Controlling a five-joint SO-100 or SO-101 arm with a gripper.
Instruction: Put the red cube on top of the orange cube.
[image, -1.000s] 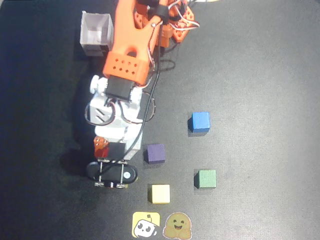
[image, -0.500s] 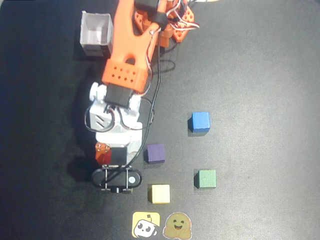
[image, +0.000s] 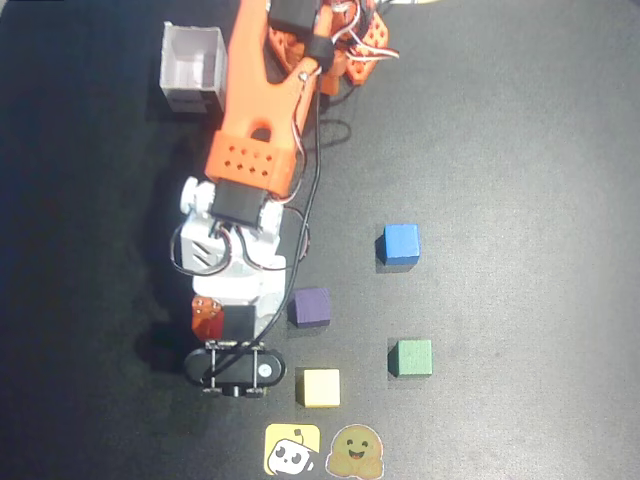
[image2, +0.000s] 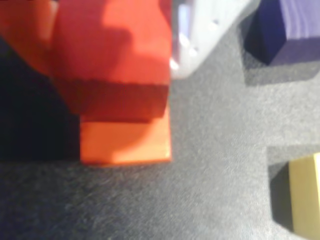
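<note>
Overhead view: bright, even, short soft shadows left of cubes — corners dim | wrist view: close, blurred — glare on pale plastic.

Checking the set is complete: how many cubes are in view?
6: blue, purple, green, yellow on the mat; red cube over orange cube under the arm.

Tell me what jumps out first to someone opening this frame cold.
In the wrist view, a deep red matte cube fills the upper left, sitting over a lighter orange-red cube on the dark mat. In the overhead view, the orange and white arm reaches down the left side, hiding both. To its right lie loose purple, blue, green and yellow cubes.
</note>
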